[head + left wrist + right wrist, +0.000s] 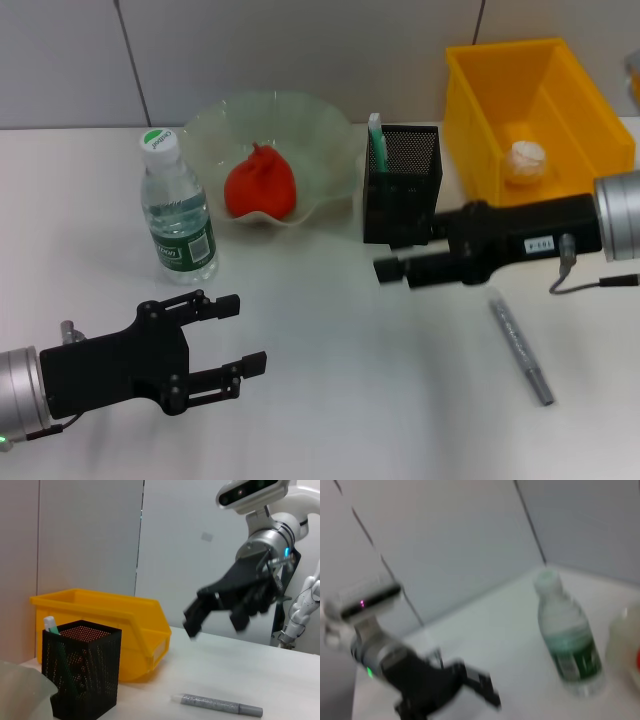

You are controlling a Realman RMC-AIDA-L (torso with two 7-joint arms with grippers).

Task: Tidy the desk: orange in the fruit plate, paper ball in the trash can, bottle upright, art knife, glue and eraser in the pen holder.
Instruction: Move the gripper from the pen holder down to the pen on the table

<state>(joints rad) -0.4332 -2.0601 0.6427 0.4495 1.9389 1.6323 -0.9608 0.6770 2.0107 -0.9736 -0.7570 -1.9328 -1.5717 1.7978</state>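
Note:
The water bottle (178, 210) stands upright at the left; it also shows in the right wrist view (570, 645). The orange (260, 186) lies in the translucent fruit plate (320, 130). The paper ball (527, 160) lies in the yellow trash bin (470, 110). The black mesh pen holder (403, 185) holds a green-white glue stick (376, 140). The grey art knife (520, 350) lies on the table, right of centre. No eraser shows. My right gripper (392, 266) is open and empty, just in front of the pen holder. My left gripper (235, 335) is open and empty at the front left.
The white table (350, 400) ends at a grey wall behind. In the left wrist view the pen holder (82, 670), yellow bin (130, 625) and art knife (220, 705) line up, with my right gripper (215, 622) above the table.

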